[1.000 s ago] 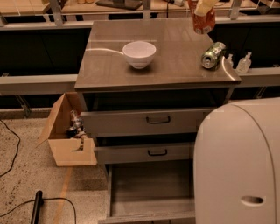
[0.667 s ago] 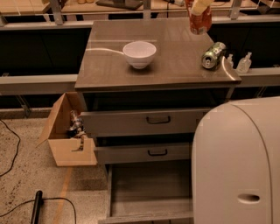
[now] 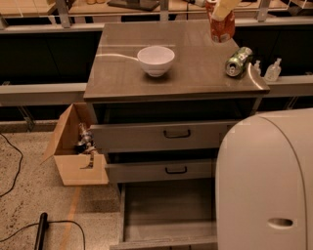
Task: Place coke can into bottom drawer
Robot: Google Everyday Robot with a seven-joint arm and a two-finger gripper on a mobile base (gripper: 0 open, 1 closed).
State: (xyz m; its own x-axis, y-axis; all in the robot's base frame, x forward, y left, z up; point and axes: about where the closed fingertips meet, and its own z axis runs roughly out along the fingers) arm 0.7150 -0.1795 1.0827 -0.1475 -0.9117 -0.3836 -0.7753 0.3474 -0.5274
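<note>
The coke can (image 3: 222,27), red-orange with white markings, is upright above the back right of the cabinet top (image 3: 195,73). My gripper (image 3: 224,9) reaches down from the top edge of the view, its cream fingers (image 3: 226,10) closed around the can's upper part. The can hangs well above the top. The bottom drawer (image 3: 166,210) is pulled open below, a wide grey tray with nothing in it. Its right part is hidden behind my white body.
A white bowl (image 3: 155,59) stands mid-top. A green can (image 3: 238,61) lies on its side near the right edge. Two small bottles (image 3: 272,71) stand on the right ledge. An open cardboard box (image 3: 78,149) sits left of the two shut upper drawers (image 3: 176,133). My white body (image 3: 266,185) fills the lower right.
My gripper with the coke can has shifted slightly left and down. Nothing else has moved.
</note>
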